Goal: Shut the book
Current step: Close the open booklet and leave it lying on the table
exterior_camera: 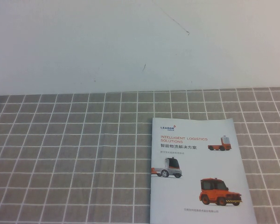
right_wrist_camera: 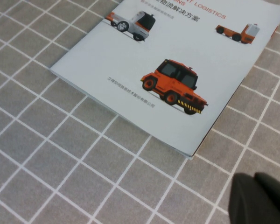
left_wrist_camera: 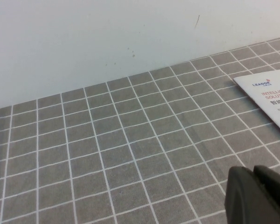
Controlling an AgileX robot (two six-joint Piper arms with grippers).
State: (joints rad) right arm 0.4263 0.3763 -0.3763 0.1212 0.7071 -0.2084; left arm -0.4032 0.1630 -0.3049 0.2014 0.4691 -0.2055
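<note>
The book (exterior_camera: 196,172) lies flat and closed on the grey tiled mat (exterior_camera: 74,154), pale blue front cover up, printed with red lettering and orange vehicles. It sits right of the middle, running off the near edge of the high view. Only a sliver of my left arm shows in the high view. In the left wrist view my left gripper (left_wrist_camera: 253,171) hovers over bare tiles, shut and holding nothing, with a corner of the book (left_wrist_camera: 270,93) well away from it. My right gripper (right_wrist_camera: 255,177) is also shut and holding nothing, above the mat just off the book's (right_wrist_camera: 177,70) near corner.
A plain white wall (exterior_camera: 140,42) rises behind the far edge of the mat. Bare grey tiles stretch to the left of the book.
</note>
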